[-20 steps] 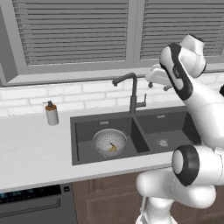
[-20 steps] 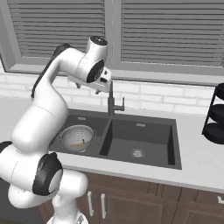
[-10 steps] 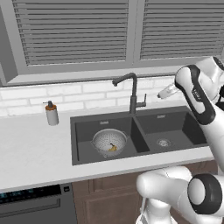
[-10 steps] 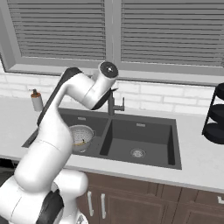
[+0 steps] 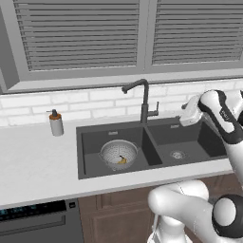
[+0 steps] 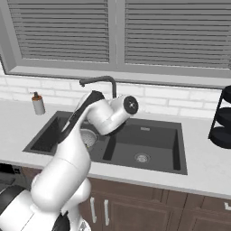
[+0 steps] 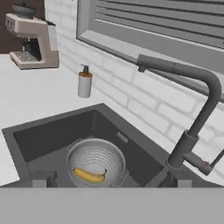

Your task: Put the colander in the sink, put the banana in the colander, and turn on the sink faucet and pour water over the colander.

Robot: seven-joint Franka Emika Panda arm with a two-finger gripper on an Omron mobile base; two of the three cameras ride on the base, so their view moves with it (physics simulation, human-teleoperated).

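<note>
We see our jaws only as two dark fingertips standing well apart at the bottom of the hand view, with nothing between them, so we read them as released. In the left base view our hand hangs above the right basin, to the right of the faucet.

Ahead of the jaws and just beyond them sits the colander, resting in the left basin of the sink. The banana lies inside the colander, on its near side, closest to the tips. From the left base view the colander sits in the left basin with the banana a small yellow curve inside it, and the sink is set into the white tabletop.

Ahead and to the right of the jaws rises the faucet, its spout arching back over the left basin, its small lever sticking out at the base. We see no water running.

Farther ahead, to the left, a soap bottle stands on the tabletop, and beyond it a coffee machine.
</note>
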